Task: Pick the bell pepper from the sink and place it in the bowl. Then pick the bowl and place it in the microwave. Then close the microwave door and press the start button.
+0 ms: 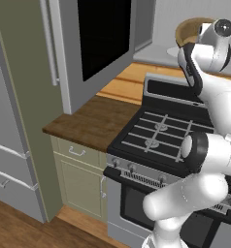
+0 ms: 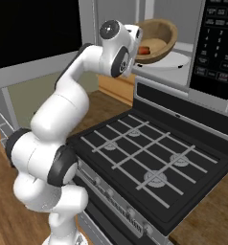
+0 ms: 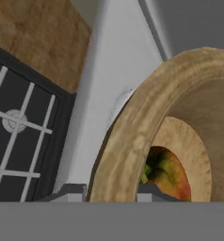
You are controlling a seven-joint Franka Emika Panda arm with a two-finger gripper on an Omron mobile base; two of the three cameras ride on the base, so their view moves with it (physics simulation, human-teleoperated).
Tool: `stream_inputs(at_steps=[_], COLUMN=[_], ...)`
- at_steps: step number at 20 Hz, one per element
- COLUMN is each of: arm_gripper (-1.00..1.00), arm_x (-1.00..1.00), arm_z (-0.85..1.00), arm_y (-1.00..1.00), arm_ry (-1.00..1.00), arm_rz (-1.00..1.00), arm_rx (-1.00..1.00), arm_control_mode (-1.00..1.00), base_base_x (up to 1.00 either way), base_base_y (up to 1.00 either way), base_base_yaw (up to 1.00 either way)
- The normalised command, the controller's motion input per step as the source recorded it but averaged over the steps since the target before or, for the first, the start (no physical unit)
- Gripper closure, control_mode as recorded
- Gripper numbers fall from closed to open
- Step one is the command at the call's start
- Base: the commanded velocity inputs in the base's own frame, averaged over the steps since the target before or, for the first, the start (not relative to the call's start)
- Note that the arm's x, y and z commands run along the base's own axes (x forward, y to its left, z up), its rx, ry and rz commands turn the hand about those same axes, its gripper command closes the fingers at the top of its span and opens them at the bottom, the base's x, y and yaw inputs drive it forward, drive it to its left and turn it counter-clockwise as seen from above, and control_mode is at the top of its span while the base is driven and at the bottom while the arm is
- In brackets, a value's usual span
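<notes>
- Pincer [image 3: 113, 192]: clamped on bowl [image 3: 132, 141] rim; bowl tilted
- Bell pepper [image 3: 166, 173]: inside bowl, 5 o'clock; risk: rolls out if tilt increases
- Microwave [image 2: 202, 48]: turntable beneath; risk: rim slips

the round tan-brown wooden bowl [image 3: 132, 141] is showing a matt, faintly grained rim and a darker, smoother inside. the small red and green bell pepper [image 3: 168, 174] lying in it is looking glossy, with a soft sheen on its skin. the big grey-silver metal microwave [image 2: 183, 79] is showing a pale, smooth floor and a shiny black plastic keypad panel [image 2: 216, 45]. the grey-framed microwave door [image 1: 95, 43] is carrying a black glass window that is looking flat and dark. the brown wooden counter [image 1: 88, 121] is showing plank grain with a dull finish. the black stove top [image 2: 149, 158] is looking satin, its grey metal grates [image 2: 135, 153] lying smooth and matt.
</notes>
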Motion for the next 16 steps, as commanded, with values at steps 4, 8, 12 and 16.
stream_inputs(at_steps=[4, 8, 12, 16], arm_gripper=[1.0, 1.0, 1.0, 1.0], arm_x=[0.57, 0.53, 0.45, 0.27], arm_z=[-0.12, -0.05, -0.11, -0.47], arm_y=[-0.22, -0.23, -0.16, -0.05], arm_ry=[0.04, 0.0, 0.02, 0.14], arm_rz=[0.0, 0.0, 0.0, 0.01], arm_rx=[0.0, 0.0, 0.0, 0.0], arm_control_mode=[-1.0, -1.0, -1.0, -1.0], base_base_x=[0.0, 0.0, 0.0, 0.0], base_base_y=[0.0, 0.0, 0.0, 0.0], base_base_yaw=[0.0, 0.0, 0.0, 0.0])
